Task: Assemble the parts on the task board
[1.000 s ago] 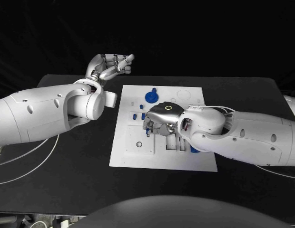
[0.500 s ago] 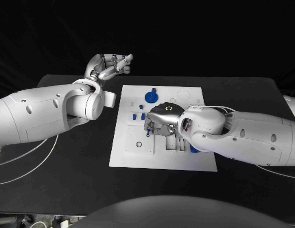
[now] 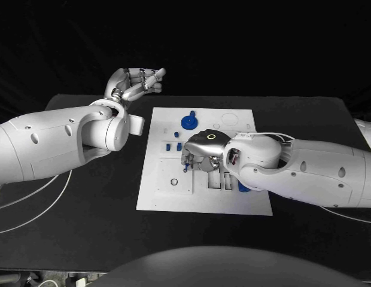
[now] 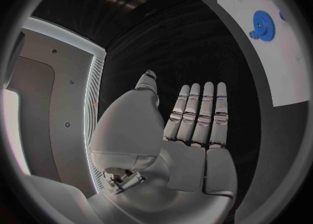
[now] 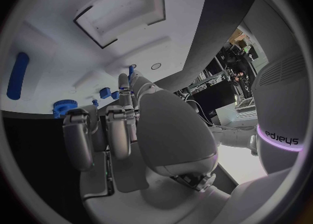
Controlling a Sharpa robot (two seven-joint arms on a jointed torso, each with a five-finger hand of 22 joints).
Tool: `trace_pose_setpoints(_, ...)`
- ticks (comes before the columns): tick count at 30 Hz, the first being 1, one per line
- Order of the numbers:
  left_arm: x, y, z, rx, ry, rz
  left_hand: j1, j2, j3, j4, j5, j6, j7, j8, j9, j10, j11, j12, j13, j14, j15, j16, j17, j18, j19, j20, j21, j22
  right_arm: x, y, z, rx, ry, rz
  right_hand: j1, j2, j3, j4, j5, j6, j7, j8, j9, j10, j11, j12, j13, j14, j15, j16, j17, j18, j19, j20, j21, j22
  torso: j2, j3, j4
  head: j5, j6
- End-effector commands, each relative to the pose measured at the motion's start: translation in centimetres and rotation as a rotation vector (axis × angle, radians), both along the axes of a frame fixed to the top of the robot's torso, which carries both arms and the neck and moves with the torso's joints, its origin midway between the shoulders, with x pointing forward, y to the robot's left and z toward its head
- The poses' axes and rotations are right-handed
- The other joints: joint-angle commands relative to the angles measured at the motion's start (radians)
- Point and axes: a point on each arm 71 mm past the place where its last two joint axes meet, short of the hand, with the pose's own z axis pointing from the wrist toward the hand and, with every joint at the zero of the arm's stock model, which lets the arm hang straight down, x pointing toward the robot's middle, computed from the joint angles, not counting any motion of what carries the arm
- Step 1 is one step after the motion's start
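The near part of the task board (image 3: 164, 197) lies bare, a white plate on the black table (image 3: 73, 239). A small dark ring (image 3: 174, 182) sits on it toward the near left.

Past that, the right hand (image 3: 204, 152) hangs low over the middle of the board, knuckles up. In the right wrist view its fingers (image 5: 120, 130) are curled downward and lie close together, their tips near small blue pieces (image 5: 104, 92) standing on the board. They appear to pinch a small blue peg, which shows at the fingertips. A blue part (image 3: 245, 189) peeks out from under the right forearm at the board's near right, and a long blue bar (image 5: 17, 75) lies flat on the board.

Further left of the hand, a few small blue pegs (image 3: 168, 145) stand in a short row. Beyond the hand, a blue gear (image 3: 189, 122) sits on the far half of the board, with a smaller blue piece (image 3: 192, 113) just behind it. Faint outlined circles on the far right look like unfilled seats.

Farthest off, the left hand (image 3: 136, 84) is raised beyond the board's far left corner, well apart from it. Its fingers (image 4: 202, 114) are straight and side by side, holding nothing.

Judged from this, the assembly looks only partly done: some pieces stand seated, while the bar and others appear loose, and several seats remain open.
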Motion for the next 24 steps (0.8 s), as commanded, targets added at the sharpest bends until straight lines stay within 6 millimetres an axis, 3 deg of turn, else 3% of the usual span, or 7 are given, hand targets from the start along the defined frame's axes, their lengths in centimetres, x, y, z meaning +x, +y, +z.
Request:
trace_pose_setpoints(1,0.01,-0.12,0.09,-0.006,-0.005,-0.012,0.001,0.010,0.007,0.001,-0.004,-0.008,0.002,0.004,0.002,-0.008,-0.002,0.004,0.001,-0.007,0.002,0.003,-0.001,0.011,0.007,0.001,-0.001,-0.001,-0.09,-0.01,-0.25,-0.021,0.018,0.007,-0.006,-0.005,0.006,0.001,0.002,-0.006,-0.001,0.000,0.002,-0.006,-0.002,-0.005,-0.001,0.105,0.005,0.004,0.263,-0.007,0.105,0.008,0.004,0.263,0.000,-0.0004,0.0004,0.000,0.000)
trace_pose_setpoints(24,-0.02,-0.03,0.11,-0.006,-0.006,-0.010,0.001,0.010,0.007,0.001,-0.004,-0.008,0.002,0.004,0.002,-0.008,-0.002,0.004,0.001,-0.007,0.002,0.003,-0.001,0.011,0.007,0.001,-0.001,-0.001,-0.27,0.35,-0.30,-0.026,0.027,0.016,-0.010,-0.006,0.007,0.004,0.002,-0.007,-0.001,-0.002,0.001,-0.008,-0.001,-0.005,-0.001,0.105,0.005,0.004,0.263,-0.007,0.105,0.009,0.004,0.263,0.000,-0.0003,0.0001,-0.001,0.000)
